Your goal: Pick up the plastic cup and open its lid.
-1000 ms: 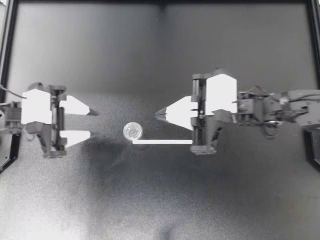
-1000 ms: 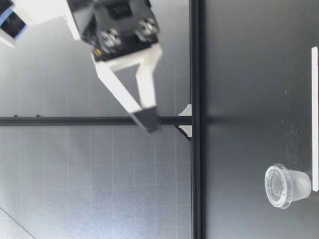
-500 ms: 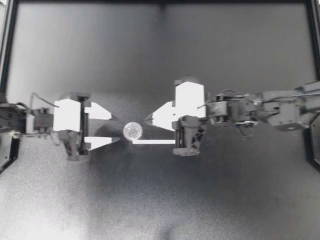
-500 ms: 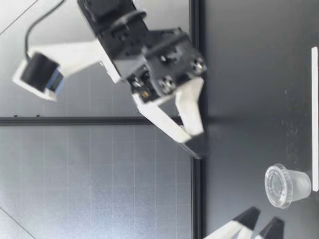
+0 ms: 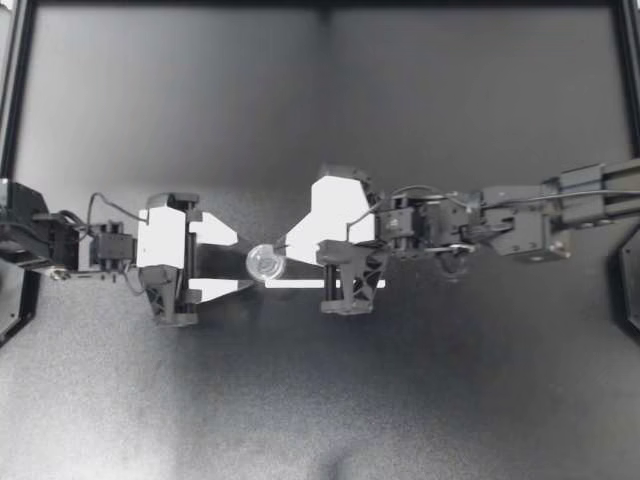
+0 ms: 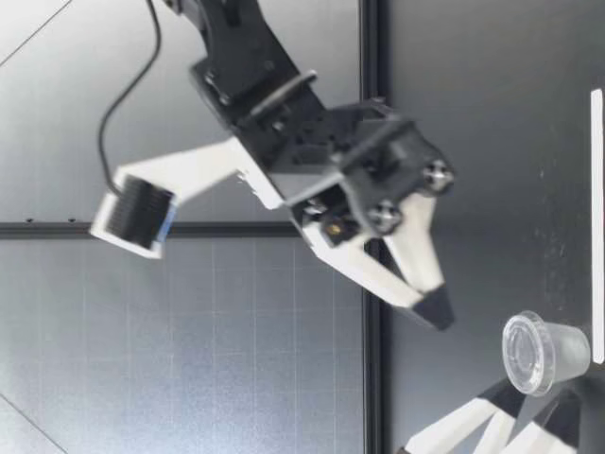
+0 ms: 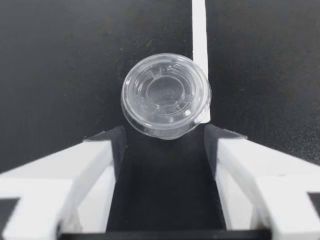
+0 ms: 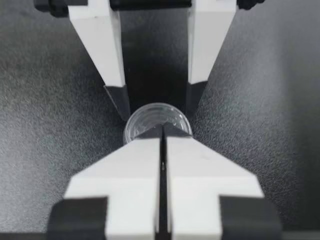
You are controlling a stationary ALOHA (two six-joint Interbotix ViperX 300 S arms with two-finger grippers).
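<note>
Clear plastic cup (image 5: 265,262) stands upright on the tabletop (image 5: 320,400), lid (image 7: 165,92) fitted, touching the end of a white strip (image 5: 300,283).

Change over the last second: both arms have advanced from the sides toward the cup. The left fingers (image 5: 218,237), previously well apart from the cup, are now just short of it. The right fingers (image 5: 284,248), previously high and clear, have descended to just beside the lid.

Significance: the approach is still under way. The grasp is not yet made and the lid remains on.

Left arm (image 5: 110,250): extended low and level along the tabletop. Its fingers are spread wide. In the left wrist view the cup sits at their mouth, just beyond the tips, about as wide as the opening. No contact is evident.

Right arm (image 5: 480,225): reaches in from the opposite side, wrist pitched downward. Its fingers (image 8: 162,135) are pressed together with nothing between them. In the low view the tip (image 6: 437,307) hangs above the cup (image 6: 544,352), near the lid but apart from it.
</note>
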